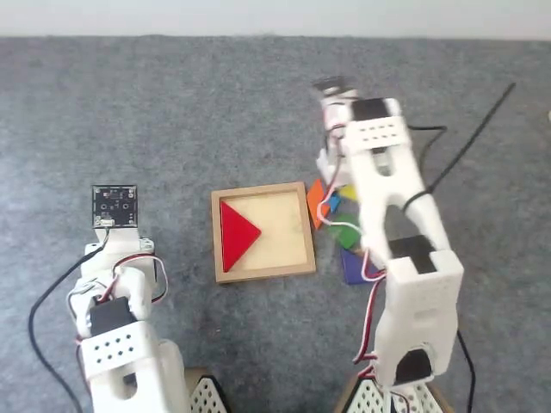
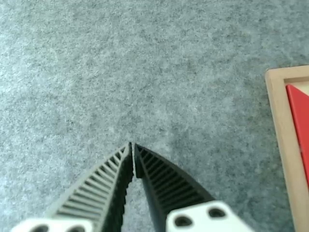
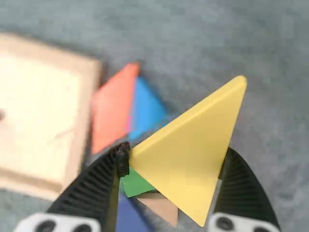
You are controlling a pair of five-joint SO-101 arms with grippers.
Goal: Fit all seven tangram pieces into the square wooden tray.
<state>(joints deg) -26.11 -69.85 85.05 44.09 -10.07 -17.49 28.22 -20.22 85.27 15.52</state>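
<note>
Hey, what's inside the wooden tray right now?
One red triangle lies flat against the left wall of the wooden tray; the rest is bare wood. Nothing covers its inside from above.

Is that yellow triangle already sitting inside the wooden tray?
No, the yellow triangle is gripped in the right tool, off to the side of the wooden tray.
</note>
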